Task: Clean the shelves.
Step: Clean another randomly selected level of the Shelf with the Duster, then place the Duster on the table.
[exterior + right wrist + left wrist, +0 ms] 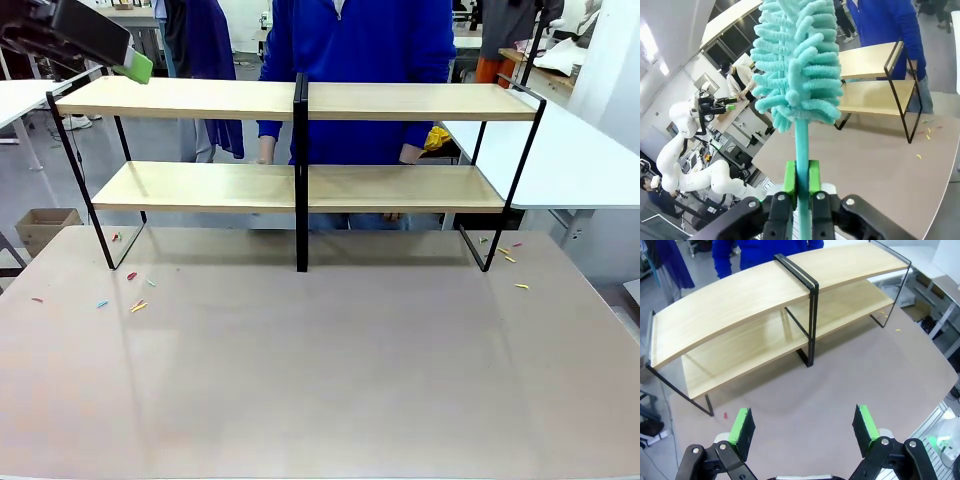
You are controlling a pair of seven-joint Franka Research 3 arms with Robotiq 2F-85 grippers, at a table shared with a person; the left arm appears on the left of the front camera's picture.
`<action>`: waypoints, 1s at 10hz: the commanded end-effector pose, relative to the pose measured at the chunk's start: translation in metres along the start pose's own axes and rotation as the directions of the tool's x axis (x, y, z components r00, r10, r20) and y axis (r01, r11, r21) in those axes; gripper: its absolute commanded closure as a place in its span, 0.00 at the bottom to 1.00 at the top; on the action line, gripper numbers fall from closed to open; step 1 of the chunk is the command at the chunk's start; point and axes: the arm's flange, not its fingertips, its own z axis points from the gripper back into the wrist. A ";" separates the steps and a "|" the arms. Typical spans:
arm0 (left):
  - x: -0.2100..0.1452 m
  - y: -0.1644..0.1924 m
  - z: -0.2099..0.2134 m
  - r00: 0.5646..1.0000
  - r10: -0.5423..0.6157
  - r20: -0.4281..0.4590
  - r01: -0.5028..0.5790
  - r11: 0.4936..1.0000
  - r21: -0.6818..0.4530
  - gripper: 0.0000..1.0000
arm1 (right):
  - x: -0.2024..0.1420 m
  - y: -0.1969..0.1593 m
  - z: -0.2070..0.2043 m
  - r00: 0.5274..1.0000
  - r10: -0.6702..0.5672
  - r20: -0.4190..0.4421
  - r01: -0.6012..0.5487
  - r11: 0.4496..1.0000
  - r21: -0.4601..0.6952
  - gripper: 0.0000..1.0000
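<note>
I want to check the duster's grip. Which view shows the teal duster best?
The right wrist view: the teal duster stands upright, its handle clamped in the right gripper. The front and left wrist views show the shelves, without the duster.

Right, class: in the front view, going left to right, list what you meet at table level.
Coloured scraps by the left leg → shelves' black centre post → coloured scraps by the right leg.

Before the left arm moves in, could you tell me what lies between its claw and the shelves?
Bare tabletop, seen from the left wrist: the open left claw faces the shelves; one small red scrap lies off to the side.
</note>
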 end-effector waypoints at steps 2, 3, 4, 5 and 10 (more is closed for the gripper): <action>0.000 0.001 0.000 1.000 0.002 0.007 -0.002 1.000 -0.014 0.00 | 0.003 0.004 0.002 1.000 0.014 0.013 -0.014 1.000 0.011 0.88; 0.000 0.001 0.000 1.000 0.002 0.007 -0.002 1.000 -0.014 0.00 | 0.003 0.004 0.002 1.000 0.014 0.013 -0.014 1.000 0.011 0.88; 0.000 0.001 0.000 1.000 0.002 0.007 -0.002 1.000 -0.014 0.00 | 0.003 0.004 0.002 1.000 0.014 0.013 -0.014 1.000 0.011 0.88; 0.000 0.001 0.000 1.000 0.002 0.007 -0.002 1.000 -0.014 0.00 | 0.003 0.004 0.002 1.000 0.014 0.013 -0.014 1.000 0.011 0.88; 0.000 0.001 0.000 1.000 0.002 0.007 -0.002 1.000 -0.014 0.00 | 0.003 0.004 0.002 1.000 0.014 0.013 -0.014 1.000 0.011 0.88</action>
